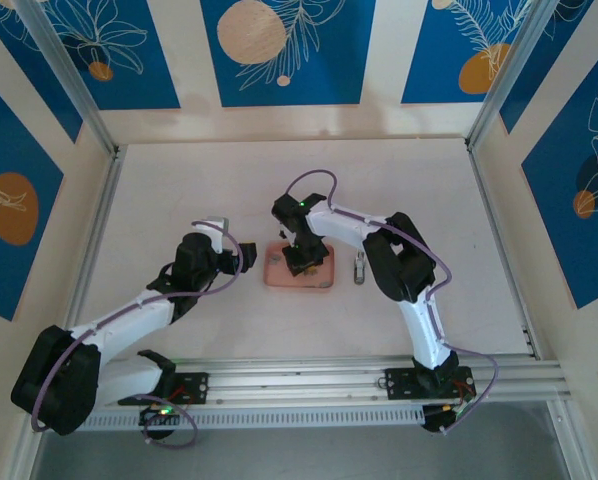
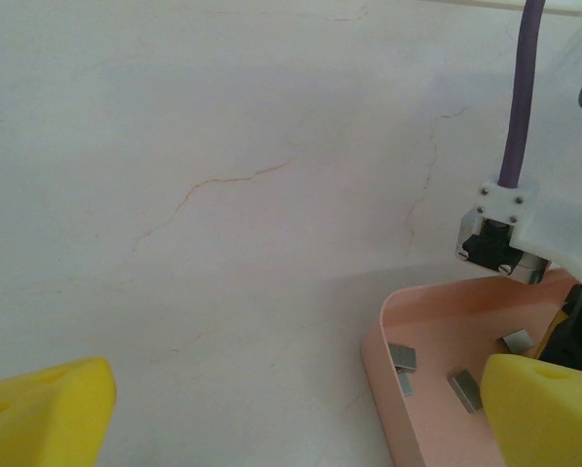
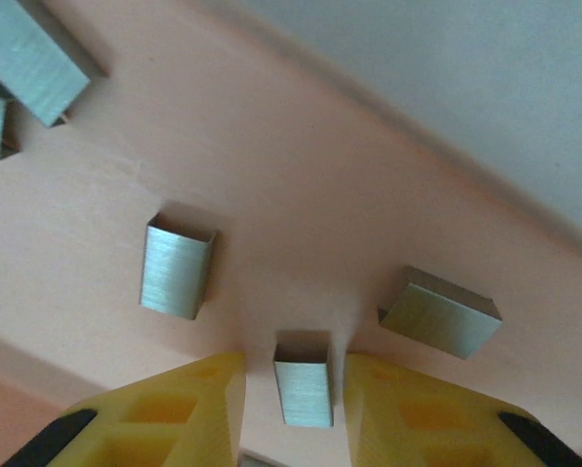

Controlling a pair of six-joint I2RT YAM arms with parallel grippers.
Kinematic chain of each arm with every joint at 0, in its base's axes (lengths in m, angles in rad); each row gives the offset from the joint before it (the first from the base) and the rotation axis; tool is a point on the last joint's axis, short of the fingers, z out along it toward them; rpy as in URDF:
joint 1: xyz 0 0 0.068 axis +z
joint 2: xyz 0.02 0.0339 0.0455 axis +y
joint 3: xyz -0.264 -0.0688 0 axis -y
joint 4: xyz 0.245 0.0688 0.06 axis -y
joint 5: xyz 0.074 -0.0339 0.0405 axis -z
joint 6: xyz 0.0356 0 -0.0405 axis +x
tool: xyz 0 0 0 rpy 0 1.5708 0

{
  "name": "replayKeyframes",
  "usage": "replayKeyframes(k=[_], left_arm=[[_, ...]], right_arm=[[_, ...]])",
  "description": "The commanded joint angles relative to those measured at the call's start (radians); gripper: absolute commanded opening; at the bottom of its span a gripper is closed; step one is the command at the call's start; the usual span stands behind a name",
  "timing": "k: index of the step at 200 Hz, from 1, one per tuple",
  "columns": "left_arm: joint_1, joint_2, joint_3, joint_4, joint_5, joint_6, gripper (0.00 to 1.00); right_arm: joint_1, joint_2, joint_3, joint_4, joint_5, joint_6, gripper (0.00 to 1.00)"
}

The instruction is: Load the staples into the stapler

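The pink tray [image 1: 299, 277] lies mid-table with several grey staples strips [image 3: 177, 268] on its floor. My right gripper [image 3: 293, 368] reaches down into the tray [image 3: 301, 195], its yellow fingers [image 3: 199, 409] standing narrowly apart on either side of one strip [image 3: 303, 391], a thin gap on each side. In the top view the right gripper [image 1: 301, 258] is over the tray's middle. The stapler [image 1: 360, 266], small and grey, lies just right of the tray. My left gripper [image 2: 291, 423] hovers wide open at the tray's left rim [image 2: 388, 336], holding nothing; strips [image 2: 402, 356] show inside.
The right arm's wrist and purple cable [image 2: 513, 117] hang over the tray's far side. White tabletop [image 2: 223, 195] stretches left of the tray. Aluminium rails [image 1: 99, 230] and blue patterned walls border the table.
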Motion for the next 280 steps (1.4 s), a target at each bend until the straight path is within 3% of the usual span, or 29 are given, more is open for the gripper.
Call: replayKeyframes(k=[1,62,101,177,233,280], left_arm=[[0.010,-0.016,-0.012,-0.005,0.015,0.010,0.96],[0.011,-0.018,-0.012,-0.006,0.015,0.011,0.96],[0.011,-0.015,-0.006,-0.006,0.036,0.028,0.96],[-0.034,0.037,0.045,0.049,0.139,0.098,0.94],[-0.119,0.118,0.096,0.088,0.152,0.132,0.94],[-0.160,0.167,0.122,0.113,0.145,0.140,0.93]], right_arm=[[0.006,0.023,0.019,-0.026,0.014,0.023,0.31],[0.006,0.076,0.023,-0.033,0.078,0.063,0.24],[0.003,0.023,-0.013,0.047,0.087,0.092,0.22],[-0.057,-0.401,-0.300,0.275,0.089,0.178,0.21],[-0.215,-0.667,-0.610,0.359,0.057,0.247,0.21],[-0.354,-0.790,-0.747,0.314,0.074,0.259,0.20]])
